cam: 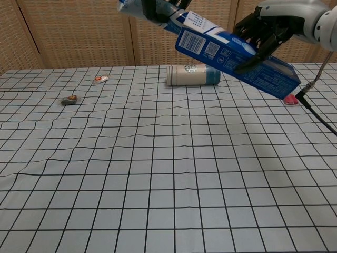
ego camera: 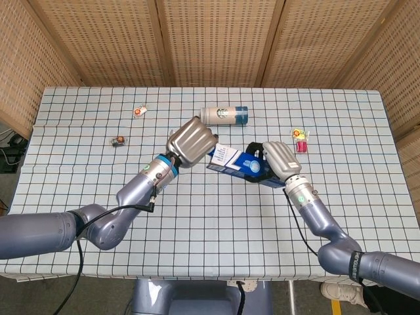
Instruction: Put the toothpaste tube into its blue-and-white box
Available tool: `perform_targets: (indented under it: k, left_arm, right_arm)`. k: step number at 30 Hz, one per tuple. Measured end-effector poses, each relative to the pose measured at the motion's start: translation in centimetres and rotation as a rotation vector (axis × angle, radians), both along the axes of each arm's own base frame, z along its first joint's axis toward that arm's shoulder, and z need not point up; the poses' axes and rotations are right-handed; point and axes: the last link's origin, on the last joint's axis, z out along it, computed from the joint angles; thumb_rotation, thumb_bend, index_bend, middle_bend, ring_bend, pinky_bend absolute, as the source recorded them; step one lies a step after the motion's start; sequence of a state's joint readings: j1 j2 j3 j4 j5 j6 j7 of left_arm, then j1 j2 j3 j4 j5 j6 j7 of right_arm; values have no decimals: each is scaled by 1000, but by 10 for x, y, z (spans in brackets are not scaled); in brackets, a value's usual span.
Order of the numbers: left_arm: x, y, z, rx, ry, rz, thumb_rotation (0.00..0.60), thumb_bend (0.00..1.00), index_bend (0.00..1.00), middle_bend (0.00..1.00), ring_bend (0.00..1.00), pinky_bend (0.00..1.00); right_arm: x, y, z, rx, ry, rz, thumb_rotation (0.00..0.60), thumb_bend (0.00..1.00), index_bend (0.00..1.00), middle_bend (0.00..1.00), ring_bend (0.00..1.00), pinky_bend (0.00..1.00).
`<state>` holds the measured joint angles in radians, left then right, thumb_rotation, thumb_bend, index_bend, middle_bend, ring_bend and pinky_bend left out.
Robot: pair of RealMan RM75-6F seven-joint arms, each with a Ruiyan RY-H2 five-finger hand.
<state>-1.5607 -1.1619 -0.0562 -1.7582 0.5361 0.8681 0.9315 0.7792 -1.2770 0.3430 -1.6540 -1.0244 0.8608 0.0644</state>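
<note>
The toothpaste tube (cam: 138, 7), hidden beneath the left hand (ego camera: 191, 140) overhead, is seen from the chest gripped and entering the blue-and-white box (cam: 237, 60), which is clasped by the right hand's (cam: 263, 29) fingers (cam: 247, 59).

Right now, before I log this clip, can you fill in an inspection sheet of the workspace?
Surface: white black-gridded tablecloth, rippled.
Job's things: blue-and-white cardboard box held in the air; toothpaste tube partly inside, tail showing.
Clutter: beige lying cup with teal end; small wrapped candies; red-yellow packet.
Hands: left hand grips tube; right hand holds box.
Cables: black cable beside right arm.
Surroundings: woven wicker panels.
</note>
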Motion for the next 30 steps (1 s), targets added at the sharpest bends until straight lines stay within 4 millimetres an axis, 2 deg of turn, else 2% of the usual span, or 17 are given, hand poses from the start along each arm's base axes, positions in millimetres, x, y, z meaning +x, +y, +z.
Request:
perform_targets:
  k: [5, 8, 10, 15, 17, 23, 30]
  left_arm:
    - [17, -1, 1, 57, 24, -100, 600, 673, 763, 440, 507, 426]
    - [25, -2, 2, 102, 55, -173, 600, 627, 734, 408, 480, 400]
    - [31, -3, 2, 127, 68, -214, 600, 613, 696, 362, 439, 373]
    - [44, -5, 2, 177, 68, -299, 600, 541, 513, 217, 268, 256]
    - [49, -6, 3, 192, 63, -325, 600, 530, 458, 196, 246, 239]
    - [65, -12, 9, 216, 5, -363, 600, 479, 393, 170, 215, 215]
    - [68, -18, 19, 237, -60, -380, 600, 450, 286, 129, 171, 180]
  right_arm:
    - [3, -3, 2, 2, -49, -16, 600, 419, 844, 654, 658, 721]
    - [4, -5, 4, 1, -89, -27, 600, 419, 844, 654, 658, 720]
    - [5, -6, 6, -1, -124, -36, 600, 419, 845, 654, 658, 720]
    - [3, -8, 9, -7, -210, -59, 600, 419, 848, 658, 662, 722]
    - [1, -9, 10, -14, -241, -66, 600, 419, 849, 660, 665, 723]
    - [-7, -10, 12, -39, -327, -85, 600, 419, 851, 665, 668, 723]
    - [-21, -9, 14, -66, -381, -104, 600, 419, 851, 665, 668, 723]
